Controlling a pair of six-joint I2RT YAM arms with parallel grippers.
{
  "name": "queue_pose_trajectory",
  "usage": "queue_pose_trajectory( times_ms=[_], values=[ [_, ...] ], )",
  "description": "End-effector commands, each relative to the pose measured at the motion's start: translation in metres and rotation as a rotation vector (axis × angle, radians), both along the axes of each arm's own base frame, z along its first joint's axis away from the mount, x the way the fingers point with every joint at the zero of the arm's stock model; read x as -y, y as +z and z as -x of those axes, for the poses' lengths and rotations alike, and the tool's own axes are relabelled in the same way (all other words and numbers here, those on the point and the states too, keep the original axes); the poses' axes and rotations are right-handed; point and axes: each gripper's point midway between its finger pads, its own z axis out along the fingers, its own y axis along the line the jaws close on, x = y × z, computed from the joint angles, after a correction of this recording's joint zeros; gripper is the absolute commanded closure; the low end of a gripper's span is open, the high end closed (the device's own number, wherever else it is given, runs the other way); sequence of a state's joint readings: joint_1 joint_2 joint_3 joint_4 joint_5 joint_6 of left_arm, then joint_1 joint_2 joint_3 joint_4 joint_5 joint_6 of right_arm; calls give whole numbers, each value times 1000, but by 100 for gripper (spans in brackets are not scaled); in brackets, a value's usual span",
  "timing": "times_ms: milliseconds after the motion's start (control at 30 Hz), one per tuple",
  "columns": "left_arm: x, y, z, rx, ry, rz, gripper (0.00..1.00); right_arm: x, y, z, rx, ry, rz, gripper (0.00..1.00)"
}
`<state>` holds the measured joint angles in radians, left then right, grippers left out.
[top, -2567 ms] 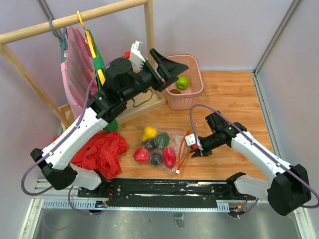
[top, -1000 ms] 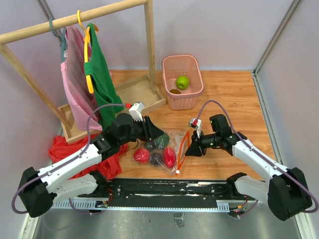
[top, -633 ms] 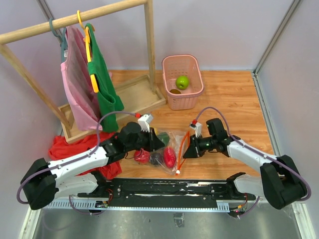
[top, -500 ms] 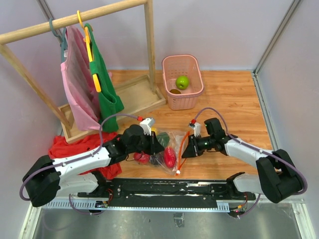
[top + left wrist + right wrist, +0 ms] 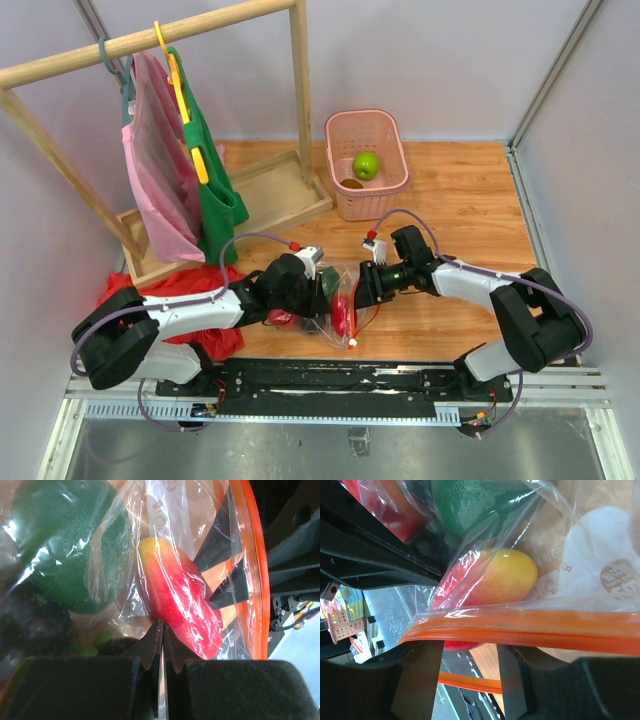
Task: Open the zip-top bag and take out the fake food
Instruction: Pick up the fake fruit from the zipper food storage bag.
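The clear zip-top bag [image 5: 345,275] lies on the wooden table between my two grippers, its orange-red zip strip [image 5: 535,630] on the right side. Inside is the fake food: a red-and-yellow fruit [image 5: 180,605], a dark green piece [image 5: 70,550] and dark purple ones. My left gripper [image 5: 320,288] presses in from the left, shut on a fold of the bag's film [image 5: 163,625]. At the bag's mouth my right gripper [image 5: 363,286] is open, with the zip strip running across in front of its fingertips [image 5: 468,652].
A pink basket [image 5: 395,135] at the back holds a green apple [image 5: 366,165]. A red cloth heap [image 5: 175,295] lies under the left arm. A wooden rack [image 5: 300,90] with a green garment [image 5: 210,190] and a pink one stands at the left.
The left arm came down from the basket to the bag and its jaws shut on the film. The right gripper slid left to the zip strip and its jaws opened.
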<state>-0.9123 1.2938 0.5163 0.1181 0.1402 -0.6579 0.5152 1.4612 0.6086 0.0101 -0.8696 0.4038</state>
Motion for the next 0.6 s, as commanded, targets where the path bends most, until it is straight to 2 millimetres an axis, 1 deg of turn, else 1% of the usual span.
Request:
queue_pose_trajectory(
  times_ms=[0, 167, 233, 333, 500, 567],
  values=[
    [6, -7, -1, 7, -31, -23, 94, -8, 4, 2, -22, 15, -16, 51],
    [16, -7, -2, -8, -47, 4, 94, -5, -5, 1, -21, 35, 56, 43],
    [21, -7, -3, -13, -56, 15, 94, -4, -8, 3, -10, 43, 77, 37],
    [28, -6, -2, -28, -75, 32, 93, -4, -10, 7, 23, 65, 111, 32],
    [33, -7, -2, -44, -67, 59, 92, 6, -19, 10, 102, 93, 200, 25],
    [34, -10, -2, -53, -60, 66, 91, 7, -19, 12, 133, 103, 215, 22]
  ],
)
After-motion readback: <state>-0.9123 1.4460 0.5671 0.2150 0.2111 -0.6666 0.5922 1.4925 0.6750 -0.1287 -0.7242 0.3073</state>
